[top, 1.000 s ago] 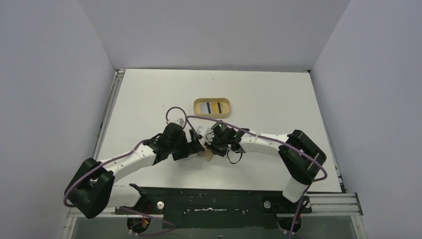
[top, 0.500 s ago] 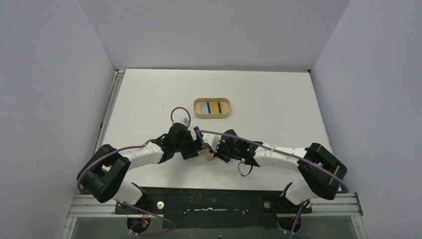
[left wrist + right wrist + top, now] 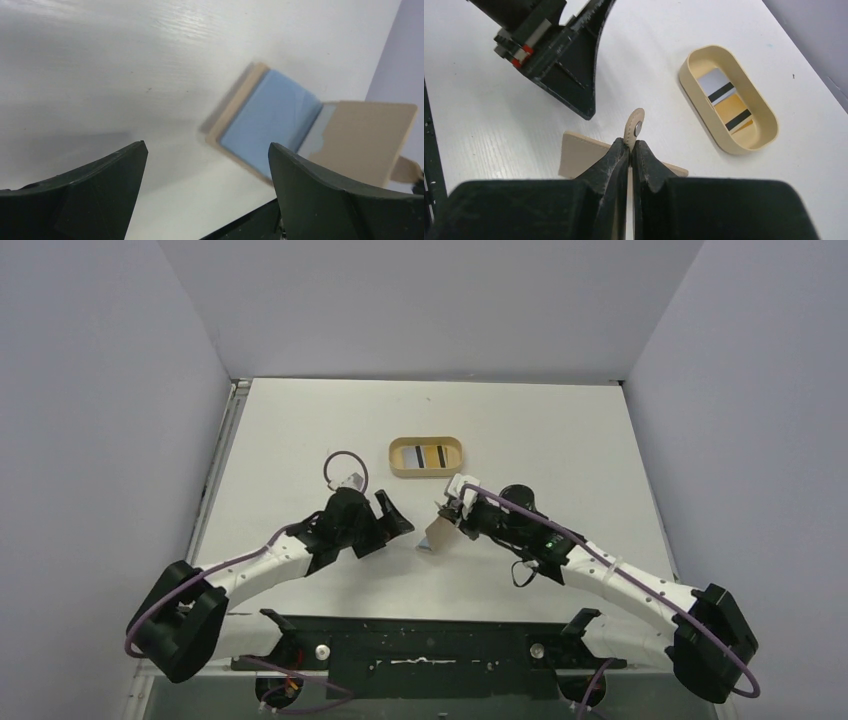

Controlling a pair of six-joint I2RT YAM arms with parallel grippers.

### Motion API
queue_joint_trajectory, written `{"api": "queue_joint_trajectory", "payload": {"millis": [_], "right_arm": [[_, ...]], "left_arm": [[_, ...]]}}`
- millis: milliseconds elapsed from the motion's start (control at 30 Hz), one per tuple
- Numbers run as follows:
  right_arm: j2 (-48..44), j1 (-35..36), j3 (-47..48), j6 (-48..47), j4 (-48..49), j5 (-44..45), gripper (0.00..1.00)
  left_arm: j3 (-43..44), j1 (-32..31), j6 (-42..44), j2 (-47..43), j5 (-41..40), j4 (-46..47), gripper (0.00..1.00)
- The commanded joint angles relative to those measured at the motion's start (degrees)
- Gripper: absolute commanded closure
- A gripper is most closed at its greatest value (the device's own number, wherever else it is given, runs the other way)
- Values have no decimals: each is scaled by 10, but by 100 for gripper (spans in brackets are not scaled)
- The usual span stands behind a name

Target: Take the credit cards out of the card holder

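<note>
R gripper (image 3: 630, 147) is clenched tight on the closing tab (image 3: 634, 126) of the card holder (image 3: 576, 152); the snap stud shows just above the fingertips. In the top view the R gripper (image 3: 452, 512) has the tan card holder (image 3: 436, 536) hanging tilted from that tab, approx. mid-table (image 3: 560, 440) and between the two arms. Can't tell if the low edge touches the table surface. L gripper (image 3: 395, 520) sits just left of the holder, apart from it, released w/ jaws spread wide and nothing between them. From the L wrist cam, the L gripper (image 3: 207, 146) looks straight at the card holder (image 3: 370, 132), which is folded open, somewhat blurred, w/ a light blue card (image 3: 272, 120) lying in the lower half. The oval tray (image 3: 393, 457) stands farther back, well apart from both grippers. R wrist cam shows inside the oval tray (image 3: 701, 112): a pale card (image 3: 716, 87) and a yellow-orange card (image 3: 736, 112), side by side, each w/ a dark stripe.
</note>
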Motion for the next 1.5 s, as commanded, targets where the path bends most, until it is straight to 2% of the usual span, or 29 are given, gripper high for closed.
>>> {"api": "queue_joint_trajectory", "payload": {"millis": [0, 233, 367, 467, 633, 767, 800, 900, 1000, 1067, 1133, 1200, 1367, 1467], "right_arm": [[-21, -23, -13, 8, 22, -40, 100], [-2, -44, -51, 56, 88, -38, 100], [-23, -45, -105, 121, 124, 48, 100], [-71, -45, -148, 190, 127, 108, 100], [-231, -42, -196, 297, 51, 187, 100], [-359, -38, -189, 336, -84, 254, 100], [-383, -38, -180, 348, -123, 271, 94], [-426, -37, -166, 383, -209, 308, 64], [-440, -37, -157, 435, -291, 367, 48], [-437, -37, -148, 474, -342, 403, 30], [-421, -37, -132, 521, -381, 441, 3], [-383, -38, -98, 574, -423, 464, 0], [-185, -36, 28, 579, -542, 437, 0], [-92, -19, 70, 562, -564, 395, 0]], "left_arm": [[41, 1, 22, -63, 20, -36, 9], [50, -7, 26, -71, -1, -79, 8], [71, -29, 39, -58, -27, -109, 8], [71, -38, 37, -40, -44, -97, 8], [87, -58, 42, 4, -55, -85, 8], [96, -74, 39, 29, -62, -72, 8], [98, -76, 39, 36, -64, -69, 8], [105, -84, 38, 53, -64, -60, 8], [116, -90, 40, 65, -65, -59, 8], [120, -92, 43, 68, -67, -60, 8], [123, -93, 45, 70, -68, -62, 8], [125, -94, 48, 73, -69, -65, 8], [126, -94, 52, 76, -68, -67, 8], [120, -93, 51, 74, -62, -62, 8]]}}
